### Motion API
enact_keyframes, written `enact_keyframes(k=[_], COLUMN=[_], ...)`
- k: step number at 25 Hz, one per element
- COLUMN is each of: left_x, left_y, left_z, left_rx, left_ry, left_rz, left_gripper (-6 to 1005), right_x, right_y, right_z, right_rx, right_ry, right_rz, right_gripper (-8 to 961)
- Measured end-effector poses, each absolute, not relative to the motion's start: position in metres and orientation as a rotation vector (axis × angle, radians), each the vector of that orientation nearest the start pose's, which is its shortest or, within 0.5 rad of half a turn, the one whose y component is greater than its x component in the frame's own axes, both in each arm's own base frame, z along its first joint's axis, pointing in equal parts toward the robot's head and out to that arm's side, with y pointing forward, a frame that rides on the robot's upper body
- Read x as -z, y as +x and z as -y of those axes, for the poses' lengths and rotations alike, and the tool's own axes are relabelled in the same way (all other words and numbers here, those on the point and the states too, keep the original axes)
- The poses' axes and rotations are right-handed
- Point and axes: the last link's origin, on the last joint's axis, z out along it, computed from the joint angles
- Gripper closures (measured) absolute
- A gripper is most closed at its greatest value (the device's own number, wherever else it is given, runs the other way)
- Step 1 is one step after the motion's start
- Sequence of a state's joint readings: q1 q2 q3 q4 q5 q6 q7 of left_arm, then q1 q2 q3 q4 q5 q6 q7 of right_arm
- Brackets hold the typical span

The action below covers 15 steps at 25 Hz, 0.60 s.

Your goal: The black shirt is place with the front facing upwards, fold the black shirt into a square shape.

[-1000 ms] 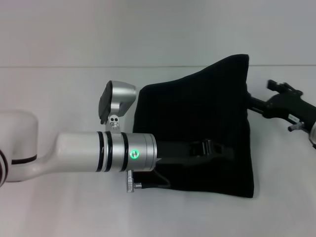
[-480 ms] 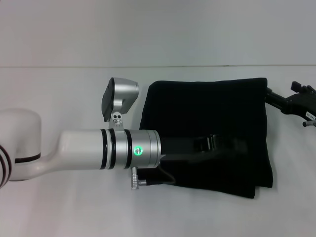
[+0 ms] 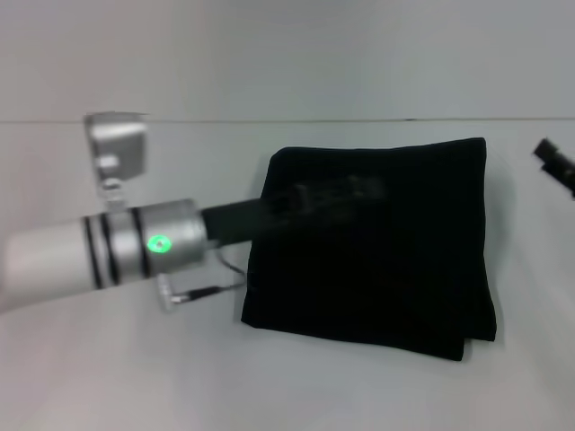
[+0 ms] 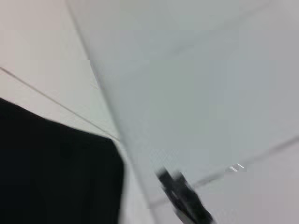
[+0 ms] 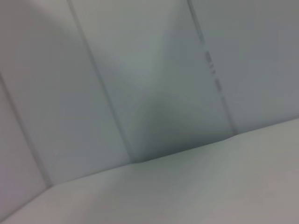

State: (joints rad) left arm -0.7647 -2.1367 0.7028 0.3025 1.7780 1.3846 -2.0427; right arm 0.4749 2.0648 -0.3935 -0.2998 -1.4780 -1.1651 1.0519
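Observation:
The black shirt (image 3: pixel 377 260) lies folded in a rough square on the white table, right of the middle in the head view; no lettering or label shows. My left gripper (image 3: pixel 346 193) hovers, blurred by motion, over the shirt's far left part, at the end of the silver left arm (image 3: pixel 135 247). Only a dark tip of my right gripper (image 3: pixel 557 162) shows at the right edge, clear of the cloth. In the left wrist view the black shirt (image 4: pixel 56 172) fills the lower left and my right gripper (image 4: pixel 182 200) shows farther off.
The white table (image 3: pixel 135 377) spreads around the shirt, and a pale wall (image 3: pixel 287 54) rises behind it. A thin cable (image 3: pixel 220 285) hangs from the left wrist beside the shirt's left edge. The right wrist view shows only white wall panels (image 5: pixel 149 93) and the white table below them.
The shirt's lifted far right corner came down and the cloth now lies flat. My right gripper drew away to the right. My left arm rose and pulled back to the left.

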Motion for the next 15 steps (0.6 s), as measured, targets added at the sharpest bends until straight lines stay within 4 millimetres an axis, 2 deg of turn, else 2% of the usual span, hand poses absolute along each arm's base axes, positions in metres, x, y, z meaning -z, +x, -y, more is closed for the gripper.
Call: enact_keyframes(k=[2, 6, 9, 15], left_x=[0.059, 0.041, 0.035, 0.033], left_y=[-0.2, -0.217, -0.224, -0.232], left_z=[-0.364, -0.366, -0.364, -0.359], left_rx=[1.144, 1.158, 1.164, 1.154], left_ry=[-2.376, -2.331, -2.311, -2.303], left_rz=[1.777, 1.718, 1.704, 1.707], left_gripper=[273, 175, 107, 112], right_x=[-0.022, -0.001, 0.008, 0.009], right_y=[0.333, 0.315, 0.307, 0.299], right_z=[-0.349, -0.357, -0.368, -0.384], right_rx=[-0.924, -0.864, -0.843, -0.891], right_ry=[-1.893, -2.06, -2.062, -1.995], right_rz=[-0.905, -0.89, -0.949, -1.124], right_gripper=[11, 12, 12, 12])
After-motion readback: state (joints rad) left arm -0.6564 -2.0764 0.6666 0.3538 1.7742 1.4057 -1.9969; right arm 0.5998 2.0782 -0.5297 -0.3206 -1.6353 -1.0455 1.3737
